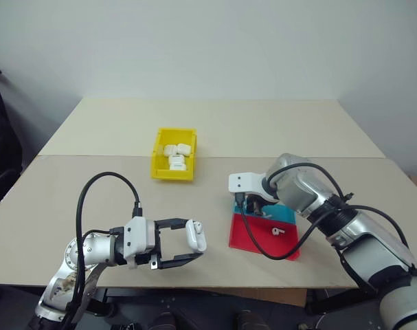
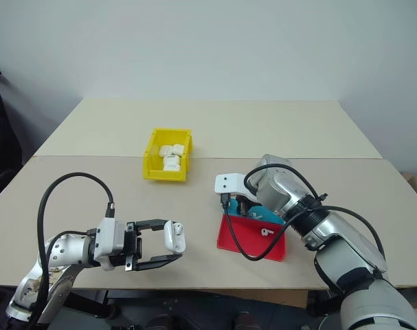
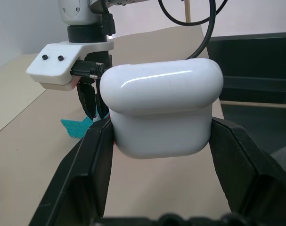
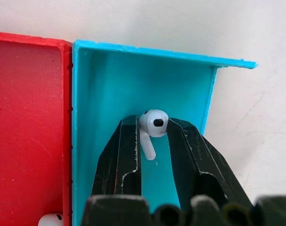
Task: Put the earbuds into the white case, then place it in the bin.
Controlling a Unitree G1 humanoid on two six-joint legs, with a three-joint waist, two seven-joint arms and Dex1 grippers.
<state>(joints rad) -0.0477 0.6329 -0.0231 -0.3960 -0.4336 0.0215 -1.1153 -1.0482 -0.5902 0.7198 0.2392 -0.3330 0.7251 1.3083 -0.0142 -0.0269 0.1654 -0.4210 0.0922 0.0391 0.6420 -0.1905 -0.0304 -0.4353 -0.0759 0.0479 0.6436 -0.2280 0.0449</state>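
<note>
the left tool (image 1: 196,247) points sideways, pinching the case (image 1: 196,236); the right tool (image 4: 152,129) tips down, squeezing an earbud (image 4: 152,126).

text: none legible | labels: none (no print on anything)

Sitting toward far middle of table (image 1: 71,199): bin (image 1: 174,165), holding several cases (image 1: 177,152). Lying near-right of bin: tray (image 1: 244,235), one earbud (image 1: 277,232) resting in its nearer compartment, another earbud (image 4: 152,126) lying in its farther compartment. Hanging left of tray, over table: white case (image 1: 196,235).
</note>
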